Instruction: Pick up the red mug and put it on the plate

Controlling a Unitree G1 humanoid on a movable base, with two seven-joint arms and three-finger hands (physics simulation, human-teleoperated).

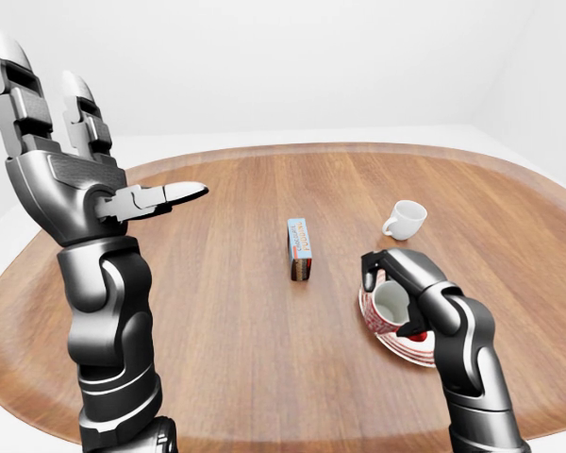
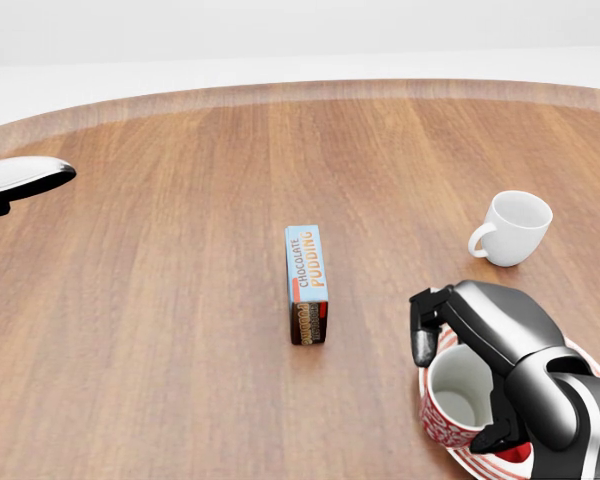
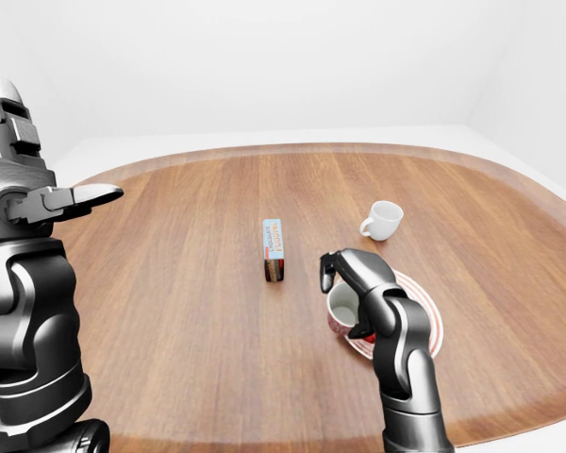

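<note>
1. Red mug (image 2: 458, 400): upright, mouth up, white inside, patterned red-and-white outside. It is held in the air above the plate (image 3: 424, 326), at that plate's left part in the head view, lower right of the frame.
2. Plate: red-and-white striped rim, lying flat on the table (image 2: 180, 330) near its right-hand lower edge in the eye views. Much of it is hidden by the right arm.
3. Right hand (image 2: 480, 345): fingers curled over and around the red mug, one fingertip hanging at the mug's left rim, another finger low at its right side. The fingers close round the mug; the mug's weight does not rest on the plate.
4. Left hand (image 1: 71, 142): raised well above the table at the left of the left-eye view, fingers straight and spread wide, thumb pointing right, holding nothing.
5. White cup (image 2: 512, 228): on the table, upright, mouth up, handle to the left. It lies above the plate in the head view, apart from it.
6. Chocolate pudding box (image 2: 307, 283): near the table's middle, standing on a long narrow edge, well left of the red mug and touching nothing else.
</note>
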